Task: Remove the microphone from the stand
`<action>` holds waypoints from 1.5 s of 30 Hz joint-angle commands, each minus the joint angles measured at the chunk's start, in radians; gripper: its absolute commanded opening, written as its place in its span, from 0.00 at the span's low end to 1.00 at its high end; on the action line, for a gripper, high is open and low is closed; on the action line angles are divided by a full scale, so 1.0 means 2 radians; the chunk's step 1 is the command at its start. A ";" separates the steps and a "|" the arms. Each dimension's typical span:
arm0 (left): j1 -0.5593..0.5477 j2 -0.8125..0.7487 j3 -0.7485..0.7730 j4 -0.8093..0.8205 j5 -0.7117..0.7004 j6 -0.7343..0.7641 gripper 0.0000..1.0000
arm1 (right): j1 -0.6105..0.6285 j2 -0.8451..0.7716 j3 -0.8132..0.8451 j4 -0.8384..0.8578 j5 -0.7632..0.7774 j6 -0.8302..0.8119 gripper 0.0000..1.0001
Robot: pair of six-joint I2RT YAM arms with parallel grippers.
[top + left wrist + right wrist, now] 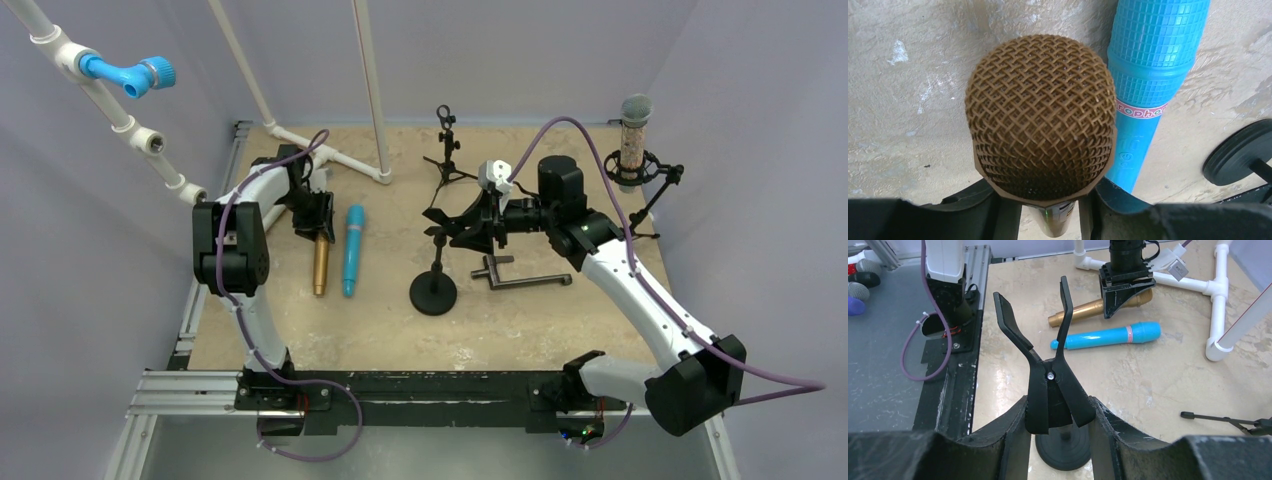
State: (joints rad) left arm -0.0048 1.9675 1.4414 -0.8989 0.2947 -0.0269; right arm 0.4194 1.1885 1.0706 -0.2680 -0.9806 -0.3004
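Note:
The gold microphone [321, 268] lies flat on the table, out of the stand, its mesh head [1040, 115] filling the left wrist view. My left gripper [318, 228] is shut on it just behind the head, one finger [993, 210] on each side of the collar. The black stand [433, 293] sits mid-table on its round base [1063, 450]. My right gripper [1058, 415] is shut on the lower handles of the stand's clip [1048, 375]. The clip's upper prongs are spread and hold nothing.
A blue microphone [352, 250] lies right of the gold one, about a microphone's width away from it. A black bar [520, 278] lies right of the stand. At the back are a small tripod stand [447, 150], a shock-mounted microphone [635, 150] and a white pipe frame [1218, 300].

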 commanded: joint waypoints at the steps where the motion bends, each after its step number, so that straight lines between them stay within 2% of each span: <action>1: 0.002 0.003 -0.001 0.002 -0.004 -0.008 0.27 | -0.003 -0.011 -0.007 0.013 0.011 -0.004 0.00; 18: 0.002 0.013 0.014 -0.013 -0.010 -0.008 0.41 | -0.003 -0.014 -0.010 0.018 0.012 0.000 0.00; 31: 0.000 0.023 0.040 -0.038 -0.035 -0.005 0.44 | -0.003 -0.021 -0.011 0.014 0.016 -0.001 0.00; 38: 0.001 -0.023 0.051 -0.041 -0.022 0.001 0.49 | -0.003 -0.017 -0.007 0.014 0.014 0.000 0.00; 42: 0.001 -0.058 0.058 -0.051 -0.006 0.005 0.60 | -0.004 -0.013 -0.001 0.012 0.014 0.005 0.00; 45: 0.000 -0.095 0.052 -0.051 0.017 0.011 0.62 | -0.004 -0.011 0.003 0.010 0.016 0.008 0.00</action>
State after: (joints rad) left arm -0.0051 1.9106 1.5124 -0.9821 0.2619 -0.0284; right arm 0.4194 1.1751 1.0538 -0.2504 -0.9768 -0.2947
